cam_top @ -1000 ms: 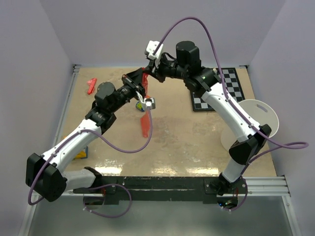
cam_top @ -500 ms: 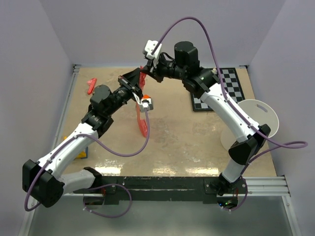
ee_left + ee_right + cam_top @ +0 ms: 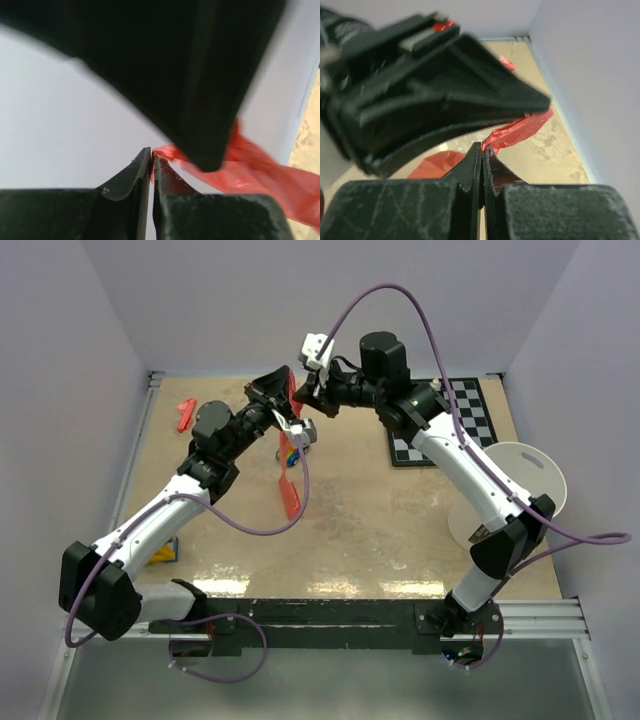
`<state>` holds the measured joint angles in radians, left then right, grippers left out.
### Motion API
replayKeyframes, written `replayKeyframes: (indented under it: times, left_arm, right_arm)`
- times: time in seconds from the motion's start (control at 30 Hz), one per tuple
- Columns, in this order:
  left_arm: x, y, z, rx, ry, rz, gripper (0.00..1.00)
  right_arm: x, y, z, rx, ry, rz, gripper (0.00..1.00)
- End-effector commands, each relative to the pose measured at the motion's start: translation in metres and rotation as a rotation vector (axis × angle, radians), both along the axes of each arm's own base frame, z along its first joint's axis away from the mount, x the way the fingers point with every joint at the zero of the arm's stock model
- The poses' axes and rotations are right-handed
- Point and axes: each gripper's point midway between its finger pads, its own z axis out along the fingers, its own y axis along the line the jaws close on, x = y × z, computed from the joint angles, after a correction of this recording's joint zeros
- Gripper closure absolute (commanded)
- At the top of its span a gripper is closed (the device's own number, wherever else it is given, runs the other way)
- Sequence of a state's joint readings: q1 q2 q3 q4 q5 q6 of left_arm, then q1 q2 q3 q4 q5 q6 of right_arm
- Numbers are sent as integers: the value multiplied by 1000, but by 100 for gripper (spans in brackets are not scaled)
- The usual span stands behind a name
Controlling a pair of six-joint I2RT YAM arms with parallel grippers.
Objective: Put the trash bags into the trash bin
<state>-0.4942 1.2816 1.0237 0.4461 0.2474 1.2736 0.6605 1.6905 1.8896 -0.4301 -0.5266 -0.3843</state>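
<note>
Up over the back of the table [image 3: 380, 530], the two claws meet almost tip to tip. The left gripper [image 3: 283, 392] is slightly open around the top of the trash bag [image 3: 290, 490]. The right gripper [image 3: 306, 398] is squeezed tight on the same red film, just beside it. In both wrist views the fingers are close together with a bit of red plastic between them.

From the claws the bag hangs down in one long, thin strip. From above, the strip runs toward the near side of the table. I cannot tell if its low end touches the table. It looks bunched up, not spread open.

The trash bin [image 3: 520, 475] is well apart from the bag, over on the right side. It sits close to the middle of the right arm, which hides part of it. Its wide mouth seems to face up.

So the bag has to travel to the right. The right arm is the nearer one to the bin. I think the long strip must be lifted high enough to clear the rim.
</note>
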Motion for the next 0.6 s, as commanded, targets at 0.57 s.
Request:
replayKeyframes:
  times: [0.57]
  left_arm:
    - [-112, -12, 6, -431, 702, -355, 76]
  right_arm:
    - [-53, -34, 32, 205, -86, 167, 92]
